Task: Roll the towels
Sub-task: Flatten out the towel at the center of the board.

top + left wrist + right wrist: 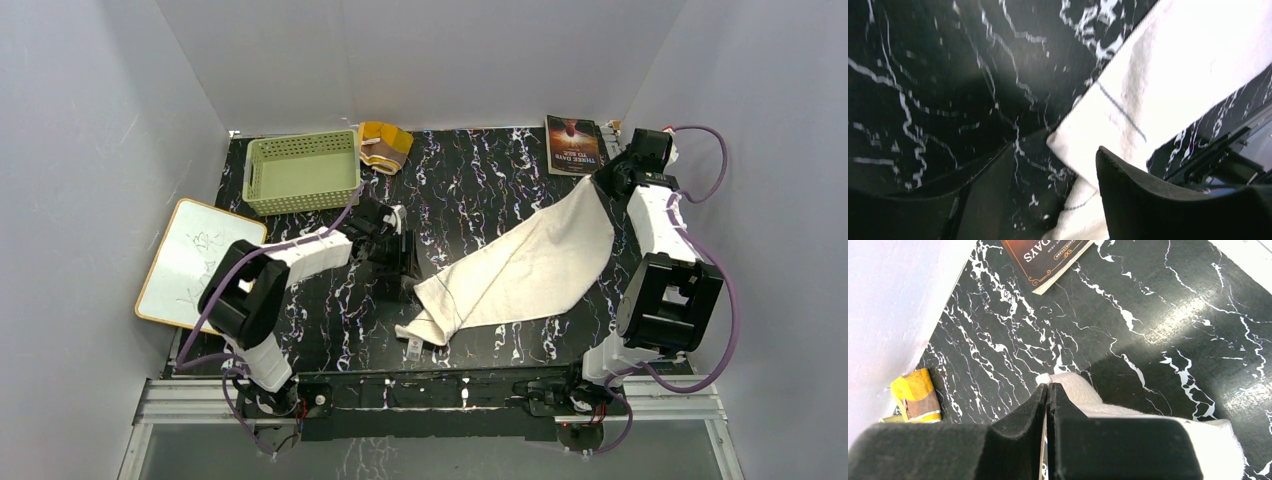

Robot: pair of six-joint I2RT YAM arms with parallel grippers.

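Note:
The white towel (530,262) stretches as a long strip from the table's centre front to the back right. My right gripper (600,182) is shut on its far end and holds that end lifted; in the right wrist view the cloth (1075,385) pokes out past the shut fingers (1047,390). My left gripper (405,262) is open, low over the table at the towel's near end (1158,85), closing on its edge. The brown and orange-yellow towel (384,145) lies rolled at the back next to the basket; it also shows in the right wrist view (915,395).
A pale green basket (302,172) stands at the back left. A white board with a tan edge (195,262) overhangs the table's left side. A dark-covered book (573,144) lies at the back right, near my right arm.

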